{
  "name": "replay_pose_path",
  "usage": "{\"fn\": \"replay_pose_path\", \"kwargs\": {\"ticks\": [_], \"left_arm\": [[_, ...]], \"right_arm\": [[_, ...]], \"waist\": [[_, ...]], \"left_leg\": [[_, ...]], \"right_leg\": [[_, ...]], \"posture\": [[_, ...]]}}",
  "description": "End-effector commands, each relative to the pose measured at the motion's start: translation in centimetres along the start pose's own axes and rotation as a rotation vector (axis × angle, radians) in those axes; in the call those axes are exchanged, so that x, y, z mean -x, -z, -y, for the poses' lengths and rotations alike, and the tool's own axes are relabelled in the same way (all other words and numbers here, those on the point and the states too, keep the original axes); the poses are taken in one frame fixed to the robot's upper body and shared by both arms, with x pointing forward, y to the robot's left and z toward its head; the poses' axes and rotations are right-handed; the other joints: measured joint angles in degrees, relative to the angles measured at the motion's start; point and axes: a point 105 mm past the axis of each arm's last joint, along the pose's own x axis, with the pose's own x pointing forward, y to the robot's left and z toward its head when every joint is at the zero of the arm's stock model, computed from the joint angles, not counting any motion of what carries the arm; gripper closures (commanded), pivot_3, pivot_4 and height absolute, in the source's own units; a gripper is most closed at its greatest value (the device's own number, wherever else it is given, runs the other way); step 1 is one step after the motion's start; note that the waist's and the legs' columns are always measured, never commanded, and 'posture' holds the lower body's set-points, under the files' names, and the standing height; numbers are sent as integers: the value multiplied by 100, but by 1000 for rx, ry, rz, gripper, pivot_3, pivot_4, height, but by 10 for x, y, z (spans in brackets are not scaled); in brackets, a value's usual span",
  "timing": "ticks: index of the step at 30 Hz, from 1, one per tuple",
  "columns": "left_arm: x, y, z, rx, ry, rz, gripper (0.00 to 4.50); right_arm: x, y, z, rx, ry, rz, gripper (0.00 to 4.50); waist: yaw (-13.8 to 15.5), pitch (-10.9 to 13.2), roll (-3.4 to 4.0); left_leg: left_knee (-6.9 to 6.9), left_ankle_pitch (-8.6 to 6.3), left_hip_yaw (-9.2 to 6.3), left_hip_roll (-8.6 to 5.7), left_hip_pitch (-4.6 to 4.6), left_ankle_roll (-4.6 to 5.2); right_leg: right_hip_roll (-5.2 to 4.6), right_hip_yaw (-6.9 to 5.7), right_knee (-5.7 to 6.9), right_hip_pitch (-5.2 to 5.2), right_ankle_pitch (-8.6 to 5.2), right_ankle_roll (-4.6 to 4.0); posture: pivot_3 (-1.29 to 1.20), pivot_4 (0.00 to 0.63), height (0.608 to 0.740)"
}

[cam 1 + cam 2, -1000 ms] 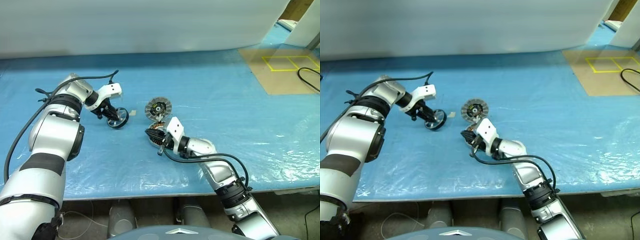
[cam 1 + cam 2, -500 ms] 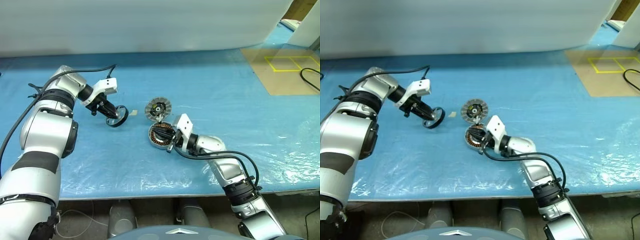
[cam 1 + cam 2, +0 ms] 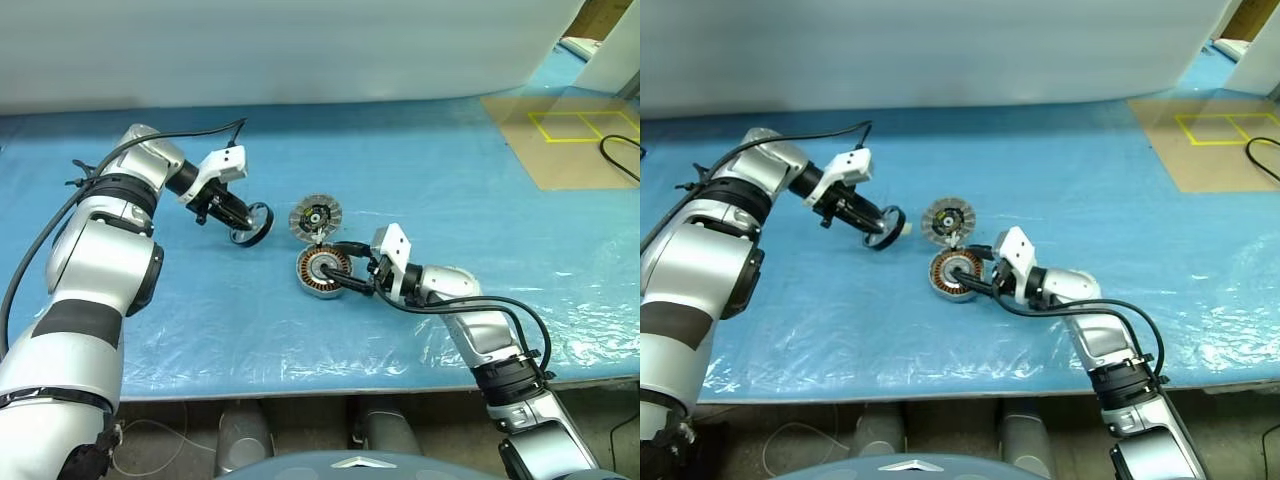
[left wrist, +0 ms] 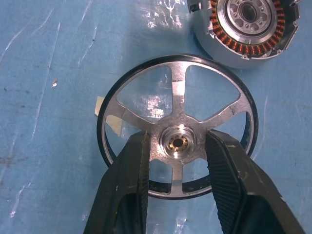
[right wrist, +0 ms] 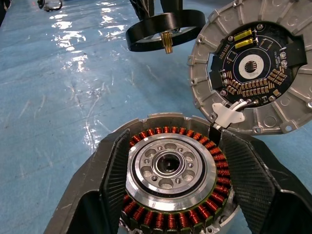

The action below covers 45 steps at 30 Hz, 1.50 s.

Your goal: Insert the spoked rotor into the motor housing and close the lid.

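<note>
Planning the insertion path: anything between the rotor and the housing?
Nothing visible. The rotor is held in the left gripper, above bare blue sheet. The housing sits open-topped between the right gripper's fingers; the lid lies beside it, off the direct line.

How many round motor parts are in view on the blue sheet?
3. The spoked rotor is held in the left gripper; the motor housing sits between the right gripper's fingers; the lid lies just behind it. None seem hidden.

head eyes look down over blue table [image 3: 420, 180], wrist views close above motor housing [image 5: 170, 175]
</note>
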Motion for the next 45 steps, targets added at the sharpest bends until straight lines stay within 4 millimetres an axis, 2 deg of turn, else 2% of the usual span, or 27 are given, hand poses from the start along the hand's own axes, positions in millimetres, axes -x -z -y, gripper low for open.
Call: {"fn": "replay_pose_path", "kwargs": {"ticks": [1,7,11,20,28,45], "left_arm": [[10,-10,5,-37,12,45,3143],[15,-9,32,-39,122,78,3143],[13,-21,41,-38,169,153,3143],[-2,-31,50,-48,224,213,3143],[-17,-52,43,-67,181,331,3143],[-46,-58,60,-32,214,382,3143]], "right_arm": [[3,-9,3,27,4,37,1559],[2,-7,6,28,6,35,1559],[1,-6,9,33,3,33,1559],[5,-2,13,44,11,17,1559],[12,1,16,47,28,6,1559],[23,10,17,44,27,-31,1559]], "waist": [[-2,1,1],[12,3,5],[54,4,6],[87,4,6],[108,4,6],[104,4,6]], "left_leg": [[0,0,0,0,0,0],[-1,-1,1,3,-7,-3],[4,-1,1,2,-7,-3],[8,-1,5,1,-5,-3],[27,0,4,0,-10,-1],[52,0,4,0,-3,-1]], "right_leg": [[1,0,1,-1,0,0],[3,0,7,-17,0,0],[0,-1,8,-18,-1,-1],[3,1,17,-17,0,0],[0,3,27,-15,0,0],[0,10,59,-16,-10,-17]], "posture": [[0,150,740],[0,150,740],[0,150,740],[0,150,740],[0,150,740],[0,150,740]]}}
